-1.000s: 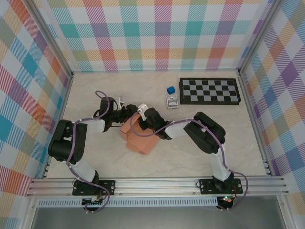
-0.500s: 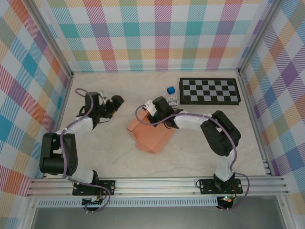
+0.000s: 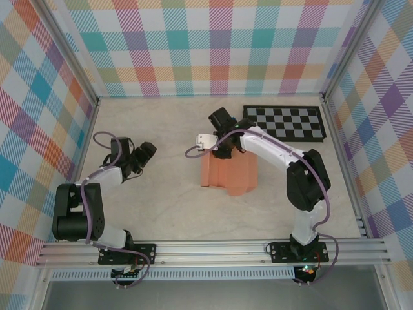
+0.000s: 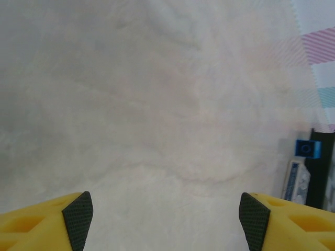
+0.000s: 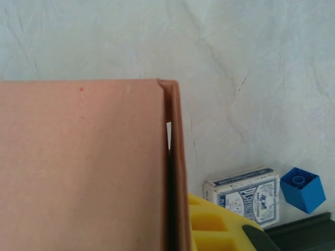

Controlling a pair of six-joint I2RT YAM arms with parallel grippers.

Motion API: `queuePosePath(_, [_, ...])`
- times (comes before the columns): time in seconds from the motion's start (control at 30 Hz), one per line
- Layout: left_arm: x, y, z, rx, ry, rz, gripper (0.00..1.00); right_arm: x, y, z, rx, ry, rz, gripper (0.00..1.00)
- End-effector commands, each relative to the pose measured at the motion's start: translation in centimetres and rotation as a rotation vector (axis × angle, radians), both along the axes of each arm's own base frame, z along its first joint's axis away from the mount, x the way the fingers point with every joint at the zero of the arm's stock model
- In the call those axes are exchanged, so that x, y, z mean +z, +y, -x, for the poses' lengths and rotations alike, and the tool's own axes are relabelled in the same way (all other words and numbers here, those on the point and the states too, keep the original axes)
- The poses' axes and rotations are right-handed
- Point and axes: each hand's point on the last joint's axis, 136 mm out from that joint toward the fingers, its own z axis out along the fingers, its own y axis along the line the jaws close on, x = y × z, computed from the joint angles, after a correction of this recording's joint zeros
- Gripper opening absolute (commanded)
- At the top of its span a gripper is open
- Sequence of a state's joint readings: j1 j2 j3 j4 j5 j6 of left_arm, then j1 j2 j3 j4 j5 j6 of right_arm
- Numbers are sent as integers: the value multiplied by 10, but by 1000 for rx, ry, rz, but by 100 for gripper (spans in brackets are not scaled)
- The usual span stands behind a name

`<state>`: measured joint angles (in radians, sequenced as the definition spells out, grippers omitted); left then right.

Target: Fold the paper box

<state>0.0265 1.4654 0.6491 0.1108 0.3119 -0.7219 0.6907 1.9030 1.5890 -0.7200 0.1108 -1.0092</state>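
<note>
Pinching firmly and low on the wall is probably the way to do this step well, so the thin sheet is not buckling while a crease is being set. The right gripper is sitting clenched on the upper edge of the salmon-orange thin cardboard paper box, which is lying at the centre of the overhead frame on the pale marbled tabletop. The left gripper is hanging released at the frame's left, well apart from the box, its black pads gaping over bare table.
</note>
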Motion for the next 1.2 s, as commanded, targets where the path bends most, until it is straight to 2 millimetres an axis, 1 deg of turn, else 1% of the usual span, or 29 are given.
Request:
queuePosePath(0.0, [2, -5, 5, -9, -30, 5, 76, -38, -15, 14, 167, 48, 218, 8])
queuePosePath(0.07, [1, -8, 9, -33, -25, -9, 76, -53, -14, 15, 201, 50, 241, 8])
queuePosePath(0.13, [3, -11, 10, -51, -29, -14, 76, -68, -15, 9, 204, 20, 269, 10])
queuePosePath(0.17, [4, -11, 10, -56, -31, -16, 76, -73, -15, 8, 207, 15, 286, 16])
queuePosePath(0.2, [6, -12, 10, -60, -36, -14, 76, -76, -14, 7, 206, 3, 300, 26])
queuePosePath(0.23, [7, -13, 10, -63, -38, -15, 76, -77, -12, 8, 207, 2, 306, 29])
queuePosePath(0.3, [9, -16, 9, -79, -46, -19, 76, -68, -7, 13, 204, 15, 278, 32])
queuePosePath(0.4, [16, -25, 6, -125, -69, -26, 76, -29, 5, 20, 160, 9, 180, 36])
queuePosePath(0.47, [21, -37, 2, -173, -86, -27, 75, -1, 8, 31, 170, -23, 137, 39])
queuePosePath(0.5, [26, -45, -1, -204, -104, -23, 74, 9, 7, 36, 174, -43, 131, 39])
queuePosePath(0.57, [36, -67, -8, -286, -142, -17, 74, 29, 2, 46, 160, -78, 125, 40])
queuePosePath(0.67, [49, -100, -17, -396, -176, -12, 73, 48, -12, 61, 124, -122, 110, 40])
queuePosePath(0.73, [57, -118, -22, -456, -194, 0, 73, 63, -19, 71, 78, -157, 46, 40])
queuePosePath(0.77, [58, -124, -23, -479, -188, 1, 73, 72, -22, 77, 31, -157, -7, 43])
queuePosePath(0.8, [60, -129, -24, -502, -186, 2, 72, 80, -27, 79, -23, -167, -57, 48])
queuePosePath(0.83, [62, -135, -23, -534, -185, -5, 72, 90, -31, 80, -95, -173, -126, 55])
queuePosePath(0.87, [63, -139, -23, -566, -177, -23, 72, 98, -33, 84, -164, -140, -216, 61])
queuePosePath(0.9, [65, -142, -22, -594, -174, -40, 72, 103, -34, 90, -208, -79, -297, 66])
queuePosePath(0.93, [65, -145, -20, -622, -167, -57, 72, 105, -32, 102, -222, 24, -383, 67])
queuePosePath(1.0, [64, -144, -20, -640, -146, -84, 72, 104, -29, 122, -194, 200, -489, 71])
queuePosePath(1.07, [63, -142, -19, -660, -136, -107, 72, 97, -30, 124, -179, 288, -511, 75])
queuePosePath(1.13, [60, -139, -17, -662, -114, -129, 72, 85, -31, 118, -198, 375, -467, 76])
queuePosePath(1.17, [59, -136, -17, -656, -103, -141, 72, 75, -30, 113, -220, 420, -425, 76])
